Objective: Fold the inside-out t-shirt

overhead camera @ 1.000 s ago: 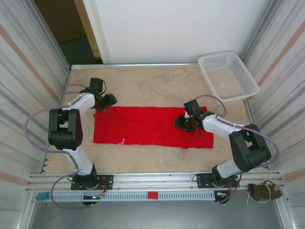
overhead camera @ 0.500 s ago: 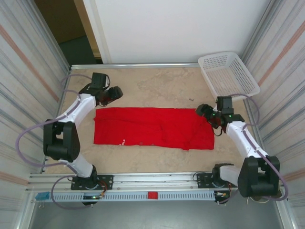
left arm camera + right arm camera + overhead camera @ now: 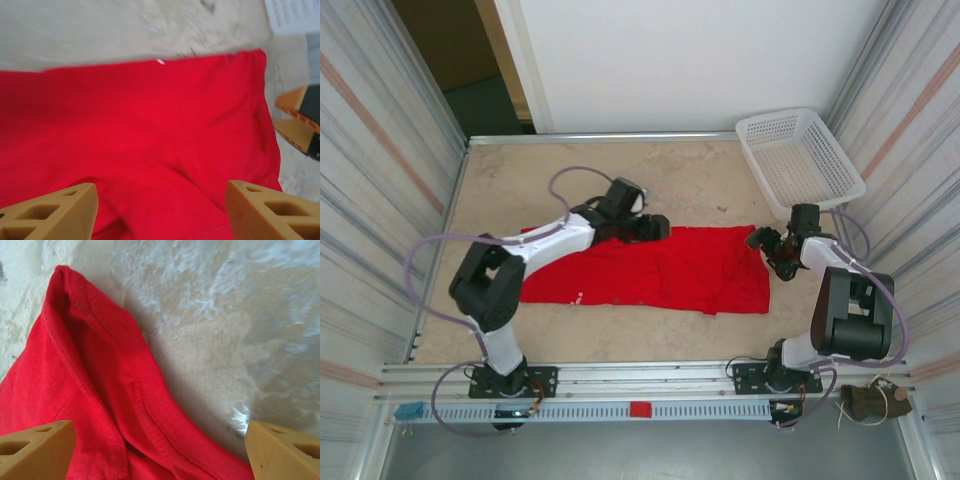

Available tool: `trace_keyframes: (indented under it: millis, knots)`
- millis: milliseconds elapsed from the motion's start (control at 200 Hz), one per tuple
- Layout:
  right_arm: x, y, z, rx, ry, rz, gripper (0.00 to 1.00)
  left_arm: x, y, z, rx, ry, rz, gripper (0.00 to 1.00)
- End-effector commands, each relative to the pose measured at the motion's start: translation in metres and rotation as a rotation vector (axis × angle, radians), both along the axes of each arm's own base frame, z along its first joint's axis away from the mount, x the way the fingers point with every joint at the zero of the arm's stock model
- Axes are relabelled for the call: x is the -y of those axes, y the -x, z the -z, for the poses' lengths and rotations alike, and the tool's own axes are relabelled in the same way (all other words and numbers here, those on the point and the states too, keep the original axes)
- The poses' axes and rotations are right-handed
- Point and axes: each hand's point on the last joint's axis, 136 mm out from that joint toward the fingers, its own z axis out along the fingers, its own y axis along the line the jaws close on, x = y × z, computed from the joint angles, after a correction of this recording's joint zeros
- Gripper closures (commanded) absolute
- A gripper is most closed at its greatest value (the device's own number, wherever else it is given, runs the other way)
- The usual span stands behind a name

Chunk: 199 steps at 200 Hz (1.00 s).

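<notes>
The left arm [image 3: 555,240] has swung from the upper left of the frame to the centre, jaws now over the inside-out t-shirt's [image 3: 650,272] top edge. The right arm [image 3: 850,315] has left the cloth's right part, jaws spread wider, at its right edge.

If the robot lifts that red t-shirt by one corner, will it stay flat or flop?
Probably flop: the t-shirt lies wrinkled with folds. Likely light, being thin and flat. A push would probably bunch it, as at its rumpled end.
</notes>
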Motion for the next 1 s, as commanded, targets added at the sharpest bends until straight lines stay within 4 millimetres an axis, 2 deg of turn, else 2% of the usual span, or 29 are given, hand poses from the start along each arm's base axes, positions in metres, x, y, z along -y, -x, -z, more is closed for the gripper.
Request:
trace_keyframes:
  millis: [0,160,336,431,551,621,862,992]
  knots:
    - [-0.014,-0.001,0.003,0.023,-0.049,-0.063,0.14,0.036,0.003,-0.007,-0.004,0.089,0.042,0.32]
    - [-0.033,0.008,0.011,0.02,-0.108,-0.108,0.14,0.053,0.011,0.02,-0.05,0.095,0.048,0.32]
    - [-0.057,0.013,0.013,0.039,-0.167,-0.179,0.18,0.05,0.016,0.047,-0.097,0.069,0.031,0.32]
    - [-0.057,0.014,0.014,0.037,-0.149,-0.172,0.19,0.047,0.018,0.057,-0.111,0.057,0.02,0.32]
    - [-0.042,0.014,0.009,0.066,-0.114,-0.121,0.17,0.045,0.02,0.064,-0.121,0.041,0.014,0.33]
    - [-0.041,0.014,0.01,0.059,-0.12,-0.127,0.18,0.045,0.02,0.066,-0.125,0.035,0.014,0.33]
    - [-0.079,0.013,0.009,0.078,-0.206,-0.262,0.24,0.05,0.021,0.074,-0.136,0.022,0.018,0.33]
    - [-0.082,0.015,0.015,0.063,-0.176,-0.281,0.3,0.052,0.023,0.078,-0.142,0.014,0.022,0.33]
